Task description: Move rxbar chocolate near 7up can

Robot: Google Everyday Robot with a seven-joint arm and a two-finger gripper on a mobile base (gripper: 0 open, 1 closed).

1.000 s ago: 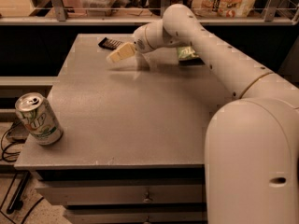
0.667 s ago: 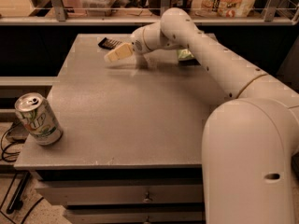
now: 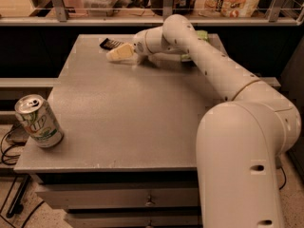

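The pale cream claw (image 3: 114,55) hangs low over the far part of the flat grey counter (image 3: 142,122), at about 11 o'clock on its top, pointing left at the end of the white jointed arm (image 3: 209,65), which reaches in from the robot's bulky body at 4 o'clock. Whether the claw is spread or pressed together I cannot tell from this angle, and it does not appear to be carrying anything. Just beyond its tip, nearer the far edge at roughly 11 o'clock, lies the small flat black wrapped rxbar chocolate (image 3: 110,43); claw and bar look very close, perhaps touching, though the view is too poor to be sure. Behind the arm, toward 1 o'clock, a sliver of crinkled green chip bag (image 3: 202,34) shows. Well apart from all this, at the near left corner, about 8 o'clock, stands the silver-topped white and green 7up can (image 3: 38,121), upright. The step in hand looks like the approach to pick up the bar, so the task is in its early part. The next move calls for settling squarely over the thin bar and gripping it across its narrow width, then carrying it the whole way down to 8 o'clock without knocking the can.
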